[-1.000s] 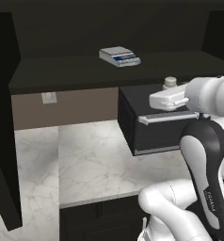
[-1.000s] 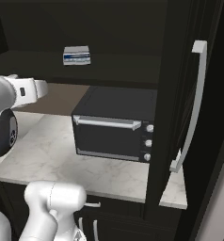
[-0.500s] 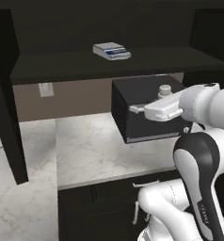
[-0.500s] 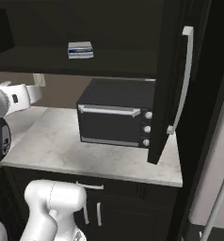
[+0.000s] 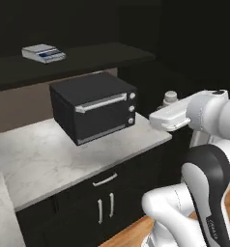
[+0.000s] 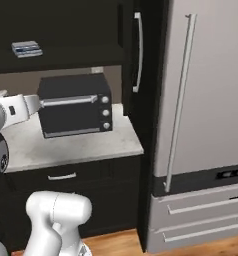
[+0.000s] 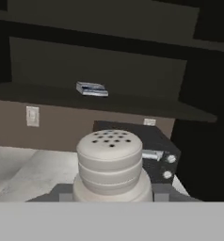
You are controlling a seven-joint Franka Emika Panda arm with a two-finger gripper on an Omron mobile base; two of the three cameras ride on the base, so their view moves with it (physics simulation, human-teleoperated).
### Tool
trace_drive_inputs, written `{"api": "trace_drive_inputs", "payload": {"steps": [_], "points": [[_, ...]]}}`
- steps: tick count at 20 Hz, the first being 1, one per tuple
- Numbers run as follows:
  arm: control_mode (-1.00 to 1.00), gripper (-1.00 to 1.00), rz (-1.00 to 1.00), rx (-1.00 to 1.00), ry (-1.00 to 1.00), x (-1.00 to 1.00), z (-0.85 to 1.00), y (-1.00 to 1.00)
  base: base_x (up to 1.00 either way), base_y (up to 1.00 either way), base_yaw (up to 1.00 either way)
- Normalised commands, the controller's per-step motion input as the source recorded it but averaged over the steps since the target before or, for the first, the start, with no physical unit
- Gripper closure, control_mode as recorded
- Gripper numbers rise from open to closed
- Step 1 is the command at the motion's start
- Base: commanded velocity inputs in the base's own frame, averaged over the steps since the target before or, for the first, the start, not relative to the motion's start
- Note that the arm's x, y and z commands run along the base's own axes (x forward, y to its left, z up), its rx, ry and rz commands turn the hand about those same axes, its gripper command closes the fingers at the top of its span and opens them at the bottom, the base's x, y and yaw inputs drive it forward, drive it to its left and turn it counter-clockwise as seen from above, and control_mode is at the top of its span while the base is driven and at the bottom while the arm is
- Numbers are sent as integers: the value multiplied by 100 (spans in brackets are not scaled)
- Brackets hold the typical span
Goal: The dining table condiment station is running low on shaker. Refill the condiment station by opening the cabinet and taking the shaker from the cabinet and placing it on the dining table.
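Heads up: the shaker (image 7: 110, 164) sits right in front of your hand camera, upright, perforated cap on top, wedged between the fingers of the gripper (image 7: 109, 194). So you've got it clamped, jaws closed in on its body. From the left base view you can see the shaker cap (image 5: 170, 97) poking up just past the forearm, off the right end of the white worktop (image 5: 64, 149), out of the cabinet (image 5: 78, 53).

The catch is the dining table. Nothing in front of you looks like it; you're facing the black oven (image 5: 94, 106), the scale (image 5: 43, 52) on the cabinet shelf and the fridge (image 6: 201, 115) to the right. So which way to carry it can't be read here. The fingertips themselves are mostly hidden behind the shaker.
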Motion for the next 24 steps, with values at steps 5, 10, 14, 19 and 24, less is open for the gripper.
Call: {"api": "trace_drive_inputs", "payload": {"steps": [5,10,14,19,24], "points": [[100,100,0,0,0,0,0,0,-32,-26,-79],[100,100,0,0,0,0,0,0,-33,-37,-77],[100,100,0,0,0,0,0,0,-8,-28,-84],[100,100,0,0,0,0,0,0,0,-28,-86],[100,100,0,0,0,0,0,0,0,-36,-83]]}}
